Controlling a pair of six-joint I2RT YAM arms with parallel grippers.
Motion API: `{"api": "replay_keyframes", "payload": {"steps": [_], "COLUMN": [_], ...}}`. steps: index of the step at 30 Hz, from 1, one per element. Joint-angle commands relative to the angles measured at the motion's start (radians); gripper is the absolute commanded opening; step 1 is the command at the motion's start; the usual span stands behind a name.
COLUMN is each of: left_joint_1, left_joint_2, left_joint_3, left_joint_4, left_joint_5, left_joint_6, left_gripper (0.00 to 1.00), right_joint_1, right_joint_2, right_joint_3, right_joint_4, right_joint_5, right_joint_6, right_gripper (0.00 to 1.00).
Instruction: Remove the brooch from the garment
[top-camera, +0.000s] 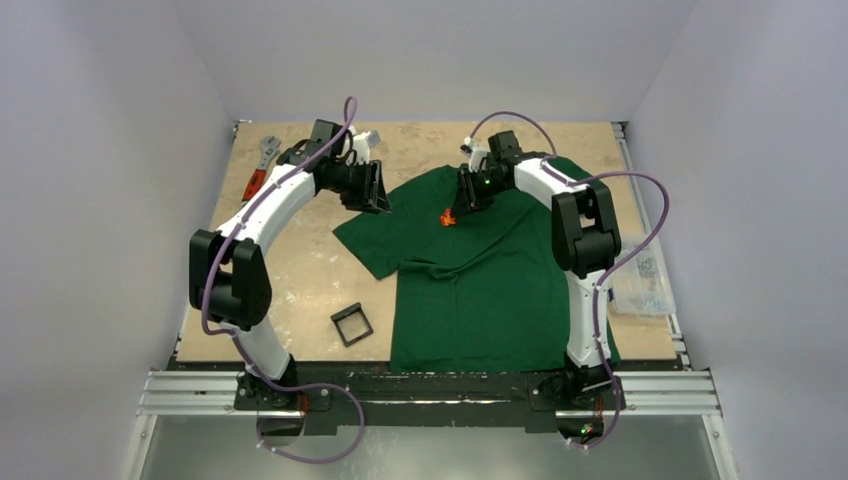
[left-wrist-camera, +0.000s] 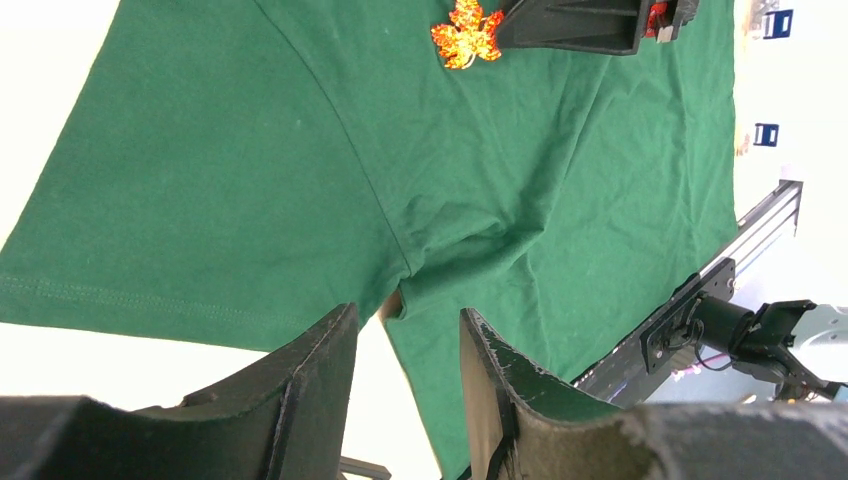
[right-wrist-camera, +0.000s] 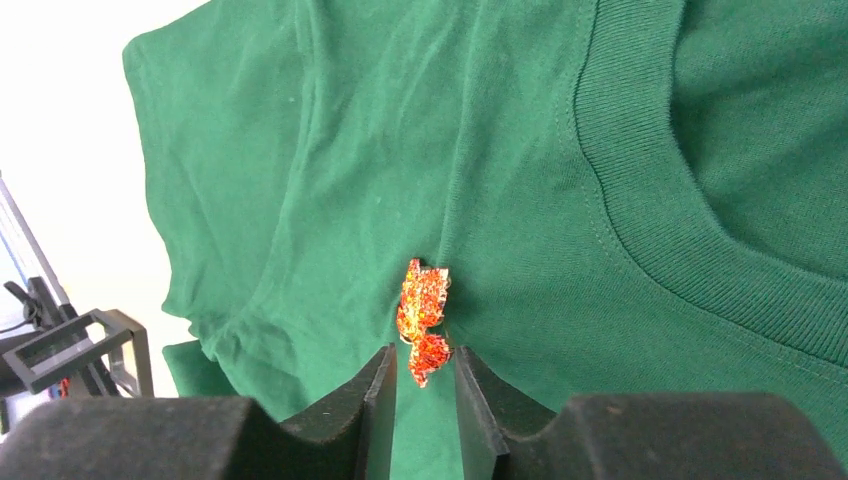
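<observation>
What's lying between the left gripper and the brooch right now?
Between the left gripper and the brooch lies only green T-shirt cloth, creased at the sleeve seam; the left wrist view shows it.

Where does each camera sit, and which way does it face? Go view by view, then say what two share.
Top external: above and behind the bases, looking down on the table, T-shirt, left arm and right arm.
Left wrist: behind the left fingers, facing the T-shirt's sleeve.
Right wrist: behind the right fingers, facing the brooch near the collar.
Shared: both wrist views show the brooch.
</observation>
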Motion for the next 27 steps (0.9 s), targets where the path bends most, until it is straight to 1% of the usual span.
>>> {"api": "replay_keyframes", "payload": {"steps": [1,4,7,10,15,18,22,25,27], "left_joint_1": [-0.005,-0.005,-0.005,-0.005,-0.005,-0.005,-0.005,-0.005,-0.005], "left_joint_2": [0.006,0.008,0.005,0.002,0.012,0.016,0.023,0.026,0.029], "left_joint_3": [0.046,0.048,0.048,0.051,0.063,0.070,0.079,0.083,0.082], "left_joint_4": [0.019,0.016,0.014,0.013,0.000,-0.001,-0.005,-0.003,-0.001], "left_joint_5": [0.024,0.022,0.021,0.021,0.019,0.019,0.017,0.017,0.017], "left_joint_6": [-0.003,0.004,0.011,0.019,0.026,0.027,0.027,0.027,0.027], "left_gripper": [0.41,0.41,0.41,0.41,0.40,0.40,0.40,0.40,0.40], "right_joint_1": [0.000,0.000,0.000,-0.002,-0.002,-0.003,-0.002,-0.002,-0.002], "right_joint_2": [-0.009,-0.002,0.008,0.018,0.037,0.047,0.054,0.049,0.039], "right_joint_3": [0.044,0.048,0.052,0.052,0.056,0.055,0.058,0.061,0.059], "right_joint_4": [0.014,0.018,0.030,0.052,0.068,0.071,0.071,0.065,0.065], "right_joint_5": [-0.055,-0.046,-0.057,-0.097,-0.130,-0.121,-0.114,-0.124,-0.144], "right_joint_6": [0.023,0.035,0.052,0.082,0.115,0.125,0.128,0.125,0.121], "right_gripper": [0.30,0.28,0.22,0.19,0.20,0.26,0.27,0.20,0.09]}}
